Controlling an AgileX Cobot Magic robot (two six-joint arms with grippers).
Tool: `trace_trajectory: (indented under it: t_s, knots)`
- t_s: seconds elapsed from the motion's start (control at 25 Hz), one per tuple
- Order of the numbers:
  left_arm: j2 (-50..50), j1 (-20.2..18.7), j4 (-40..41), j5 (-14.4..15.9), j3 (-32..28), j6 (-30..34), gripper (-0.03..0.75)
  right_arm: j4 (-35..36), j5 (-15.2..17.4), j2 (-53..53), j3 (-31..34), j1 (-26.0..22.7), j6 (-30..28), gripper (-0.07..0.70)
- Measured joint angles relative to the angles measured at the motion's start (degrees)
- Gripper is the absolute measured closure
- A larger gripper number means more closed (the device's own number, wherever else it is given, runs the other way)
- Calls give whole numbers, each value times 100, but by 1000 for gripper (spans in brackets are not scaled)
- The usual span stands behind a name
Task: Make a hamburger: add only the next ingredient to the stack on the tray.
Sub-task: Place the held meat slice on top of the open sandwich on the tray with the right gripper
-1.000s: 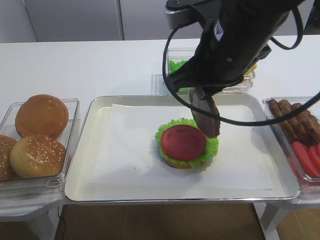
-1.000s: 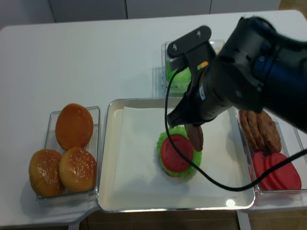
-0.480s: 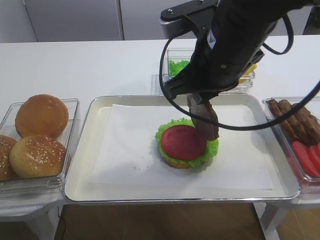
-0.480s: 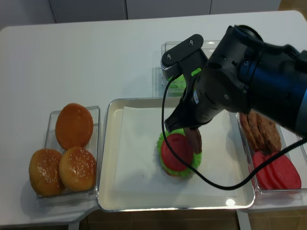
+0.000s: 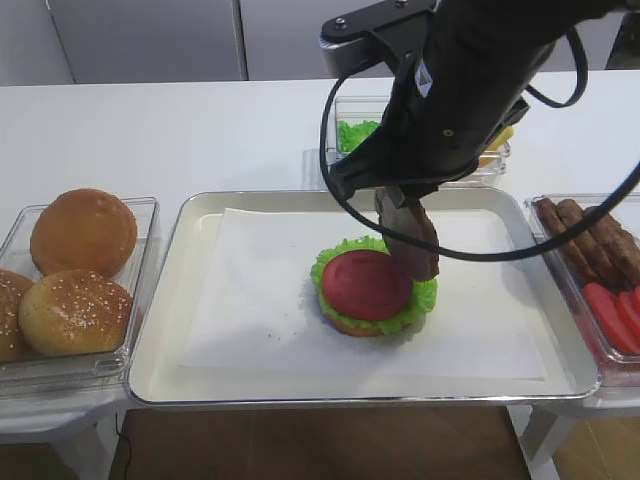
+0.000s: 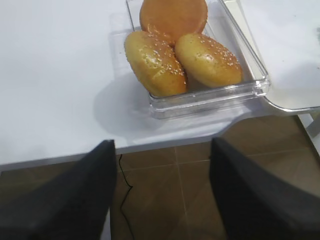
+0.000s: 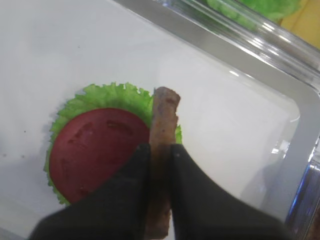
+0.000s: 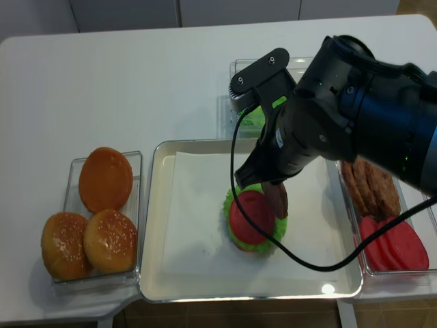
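Right gripper (image 7: 159, 165) clamped on meat patty (image 7: 163, 130), patty held on edge, hanging over right rim of stack (image 5: 368, 290). Stack sits mid tray (image 5: 170, 300), on paper sheet (image 5: 250, 300). Left gripper (image 6: 162, 190) fingers spread, holding nothing, near buns (image 6: 175, 55).

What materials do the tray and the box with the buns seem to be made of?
The tray looks like metal with a matte cream-silver finish: its rolled rim shines. The box with the buns looks like clear hard plastic: the table shows through its glossy walls.
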State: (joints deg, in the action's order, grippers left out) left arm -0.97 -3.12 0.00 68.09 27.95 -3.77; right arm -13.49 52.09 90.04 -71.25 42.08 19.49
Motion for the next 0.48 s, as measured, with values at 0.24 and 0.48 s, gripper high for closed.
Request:
trace_trajectory:
  t_s: [0.24, 0.48]
  knots:
    - [0, 0, 0, 0, 0, 0, 274, -93, 21, 0, 0, 0, 0, 549]
    - [0, 0, 0, 0, 0, 0, 274, -164, 31, 0, 0, 0, 0, 549]
